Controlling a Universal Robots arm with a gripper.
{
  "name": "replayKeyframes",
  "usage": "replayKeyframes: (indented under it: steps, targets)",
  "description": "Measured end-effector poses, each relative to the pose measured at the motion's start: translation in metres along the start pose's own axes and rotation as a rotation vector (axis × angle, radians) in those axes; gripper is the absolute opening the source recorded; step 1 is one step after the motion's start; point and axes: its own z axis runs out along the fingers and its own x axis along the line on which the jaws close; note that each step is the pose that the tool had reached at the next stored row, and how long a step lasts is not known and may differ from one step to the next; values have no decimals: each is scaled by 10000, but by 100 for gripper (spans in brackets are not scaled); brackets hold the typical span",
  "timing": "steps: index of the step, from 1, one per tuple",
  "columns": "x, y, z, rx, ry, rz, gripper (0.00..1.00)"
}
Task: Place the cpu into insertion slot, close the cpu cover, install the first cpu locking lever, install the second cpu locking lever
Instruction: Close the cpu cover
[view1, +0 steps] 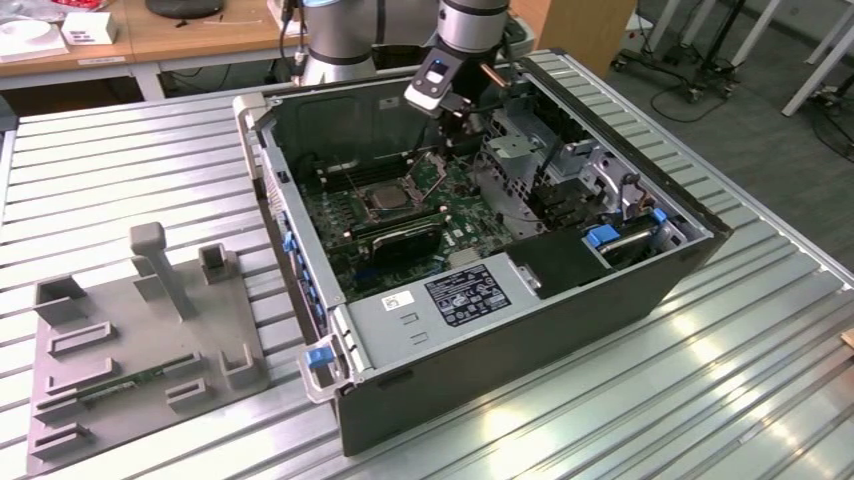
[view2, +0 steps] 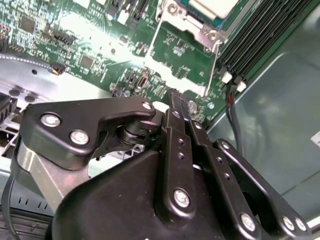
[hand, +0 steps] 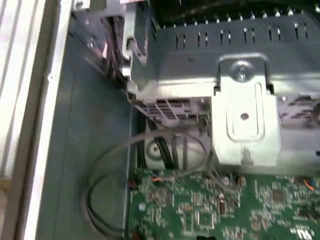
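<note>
Blk pincer w/ silver screws, grey arm.

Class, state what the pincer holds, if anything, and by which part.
Cannot be told: the pincer sits shut at the edge of the open cpu cover, contact hidden.

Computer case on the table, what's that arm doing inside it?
A robot arm's gripper is reaching into the open computer case, over the green motherboard. In the second wrist view the cpu already lies in the insertion slot. The cpu cover is swung open beside it, with the gripper close to its far edge.
</note>
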Motion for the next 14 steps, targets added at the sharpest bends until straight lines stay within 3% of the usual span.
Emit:
replayKeyframes:
  steps: [14]
  targets:
    - [-2, 26, 27, 1, -3, -1, 10]
